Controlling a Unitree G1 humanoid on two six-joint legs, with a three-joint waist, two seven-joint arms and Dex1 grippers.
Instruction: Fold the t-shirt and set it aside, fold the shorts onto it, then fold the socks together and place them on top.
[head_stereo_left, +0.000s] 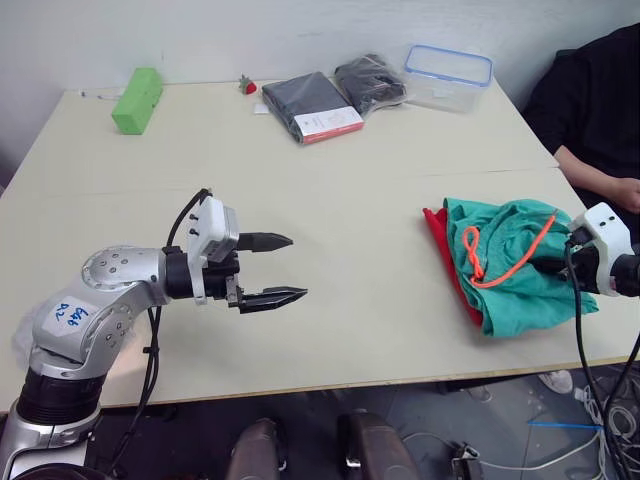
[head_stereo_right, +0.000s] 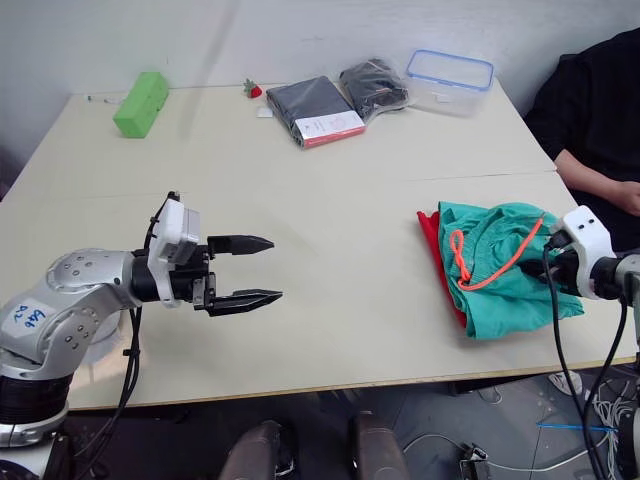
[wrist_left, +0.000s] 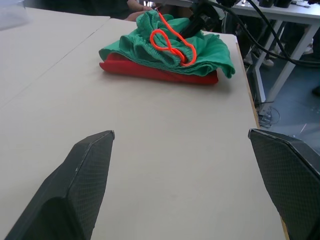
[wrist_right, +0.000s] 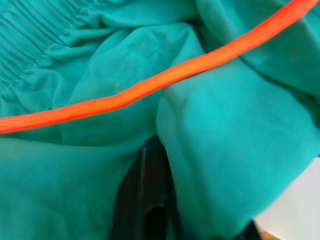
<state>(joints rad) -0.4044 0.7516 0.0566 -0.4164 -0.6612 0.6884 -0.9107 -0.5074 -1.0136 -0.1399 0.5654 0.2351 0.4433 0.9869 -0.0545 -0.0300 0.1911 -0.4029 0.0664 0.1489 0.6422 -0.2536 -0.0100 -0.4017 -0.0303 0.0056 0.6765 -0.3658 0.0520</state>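
Both pincers are seen low over the table (head_stereo_left: 350, 190). Left gripper (head_stereo_left: 275, 270) is held wide apart above bare tabletop, its two black fingers (wrist_left: 75, 190) spread with nothing between them, pointed across the table toward the clothes. Well ahead of it, at the table's right edge, the shorts (head_stereo_left: 510, 265) are piled in a crumpled teal heap, the orange drawstring (head_stereo_left: 490, 262) looped over the top. Beneath them the t-shirt (head_stereo_left: 447, 262) is laid flat, a red strip being left showing along the side nearer the left gripper. Right gripper (head_stereo_left: 548, 268) is pushed into the far side of that heap; teal cloth is draped over one dark finger (wrist_right: 147, 195), and whether the fingers are closed on the fabric cannot be told.

Farther off, toward the far edge, a lime-green block (head_stereo_left: 137, 99) is set ahead and to the left of the left gripper; two dark packaged garments (head_stereo_left: 312, 106) and a clear lidded container (head_stereo_left: 448, 76) are placed farther right. Beyond the right gripper, a person's arm (head_stereo_left: 600, 185) is rested by the table corner.
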